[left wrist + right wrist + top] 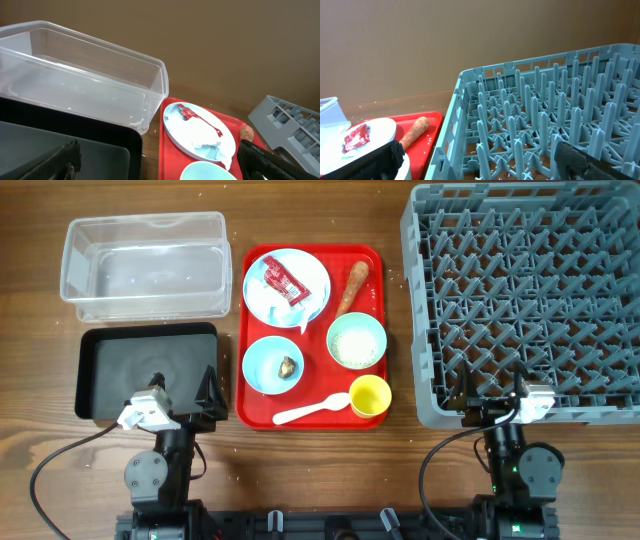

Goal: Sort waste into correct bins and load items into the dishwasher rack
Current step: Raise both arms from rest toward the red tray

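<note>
On table: everything on tray, both claws wide

Overhead: red tray (372,265) carries plate (312,268) with wrapper (281,280) and tissue (266,303), carrot (352,287), blue bowl (262,370), green bowl (356,340), cup (370,395), spoon (310,411). Left claw (182,388) hangs over black tub (115,365), spread wide, holding nothing. Right claw (492,392) sits at rack (520,280) edge, likewise.
Left wrist: clear tub (75,90) just beside tray.
Right wrist: carrot near rack.

A mid-brown wooden worktop (320,470), its fine grain running left to right, is seen filling the overhead view. Behind its far edge a plain matte brown backdrop (420,45) is shown in both wrist views; whether it is wall or panel cannot be told. Everything is lit softly and evenly.
</note>
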`<state>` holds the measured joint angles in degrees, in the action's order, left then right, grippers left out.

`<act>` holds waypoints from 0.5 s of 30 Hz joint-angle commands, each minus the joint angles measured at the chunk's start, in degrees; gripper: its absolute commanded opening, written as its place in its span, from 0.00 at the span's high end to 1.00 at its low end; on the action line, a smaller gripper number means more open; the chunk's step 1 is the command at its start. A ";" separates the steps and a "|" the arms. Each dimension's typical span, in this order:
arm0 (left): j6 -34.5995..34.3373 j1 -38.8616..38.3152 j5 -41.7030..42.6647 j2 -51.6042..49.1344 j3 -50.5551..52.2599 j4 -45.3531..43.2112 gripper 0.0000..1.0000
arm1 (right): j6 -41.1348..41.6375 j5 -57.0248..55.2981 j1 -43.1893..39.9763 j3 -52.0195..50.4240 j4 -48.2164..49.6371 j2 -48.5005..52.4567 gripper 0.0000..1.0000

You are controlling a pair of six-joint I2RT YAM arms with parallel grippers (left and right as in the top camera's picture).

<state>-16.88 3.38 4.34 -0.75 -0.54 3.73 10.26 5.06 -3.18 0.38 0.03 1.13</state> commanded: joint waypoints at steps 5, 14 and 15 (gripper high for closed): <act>-0.28 -0.26 -0.13 0.20 0.22 0.22 0.00 | 0.39 -0.57 0.22 -0.09 0.20 -0.33 0.00; -0.31 -0.26 -0.13 0.20 0.22 0.17 0.00 | 1.84 0.13 0.22 -0.09 2.03 -0.33 0.00; -0.31 -0.26 0.11 0.20 0.22 0.15 0.00 | 4.44 0.17 0.22 -0.09 3.65 -0.33 0.00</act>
<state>-16.88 3.38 4.34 -0.75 -0.54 3.70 10.50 5.06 -3.18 0.38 0.73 1.13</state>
